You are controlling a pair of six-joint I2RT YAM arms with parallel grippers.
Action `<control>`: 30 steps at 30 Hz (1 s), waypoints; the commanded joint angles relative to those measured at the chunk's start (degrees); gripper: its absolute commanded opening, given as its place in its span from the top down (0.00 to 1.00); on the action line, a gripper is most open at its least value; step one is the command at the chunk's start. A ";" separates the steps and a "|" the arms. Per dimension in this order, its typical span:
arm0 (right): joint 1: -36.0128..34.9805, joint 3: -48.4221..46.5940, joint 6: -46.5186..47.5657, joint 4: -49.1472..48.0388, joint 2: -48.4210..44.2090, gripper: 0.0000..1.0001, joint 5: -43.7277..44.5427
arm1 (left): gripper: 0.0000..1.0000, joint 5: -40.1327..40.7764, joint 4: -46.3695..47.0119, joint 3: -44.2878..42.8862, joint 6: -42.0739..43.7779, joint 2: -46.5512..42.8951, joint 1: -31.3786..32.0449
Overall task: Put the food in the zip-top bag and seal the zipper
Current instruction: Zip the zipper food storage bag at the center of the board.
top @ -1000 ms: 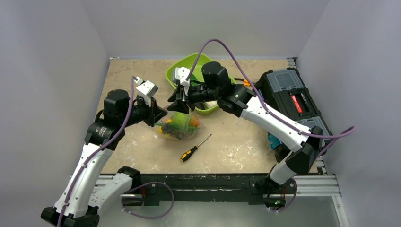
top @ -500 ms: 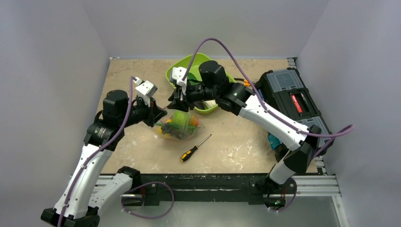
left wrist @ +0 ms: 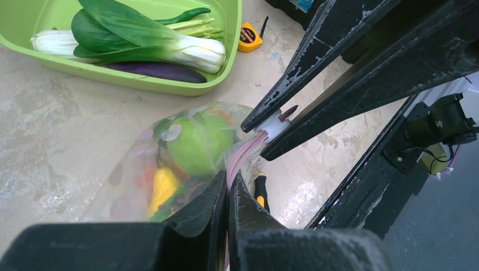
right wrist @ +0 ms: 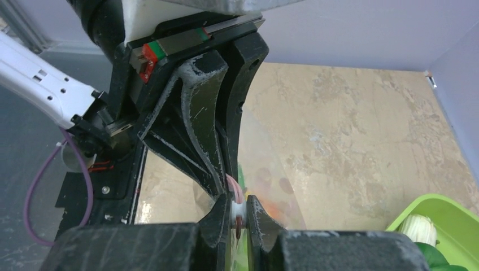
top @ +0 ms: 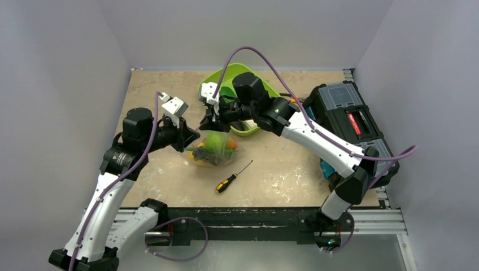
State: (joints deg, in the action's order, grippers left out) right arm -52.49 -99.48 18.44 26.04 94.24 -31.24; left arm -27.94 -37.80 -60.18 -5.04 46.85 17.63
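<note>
The clear zip-top bag (top: 213,149) rests on the table, holding the food: a green apple (left wrist: 195,141), a yellow piece (left wrist: 159,186) and orange pieces. My left gripper (top: 189,137) is shut on the pinkish zipper strip (left wrist: 240,155) at one end of the bag's mouth (left wrist: 228,180). My right gripper (top: 212,123) is shut on the white zipper slider (right wrist: 238,211), which also shows in the left wrist view (left wrist: 272,125), close to the left fingers. The two grippers are almost touching above the bag.
A lime-green tray (top: 226,79) with bok choy (left wrist: 141,39) and an eggplant (left wrist: 155,70) sits behind the bag. A black-and-yellow screwdriver (top: 231,177) lies in front. A black toolbox (top: 350,121) stands at right. A yellow tape measure (left wrist: 249,40) lies by the tray.
My right gripper has moved down a little and closed on the slider. The left arm and the bag have stayed in place.
</note>
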 commanded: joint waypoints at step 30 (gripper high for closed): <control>-1.32 -12.57 10.32 17.46 6.49 1.00 -16.62 | 1.00 -0.44 4.98 2.00 2.62 -4.65 -0.66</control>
State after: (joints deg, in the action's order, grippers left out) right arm -52.12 -114.48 28.77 42.98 103.72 -43.77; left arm -28.97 -39.20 -57.41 -3.18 42.46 17.26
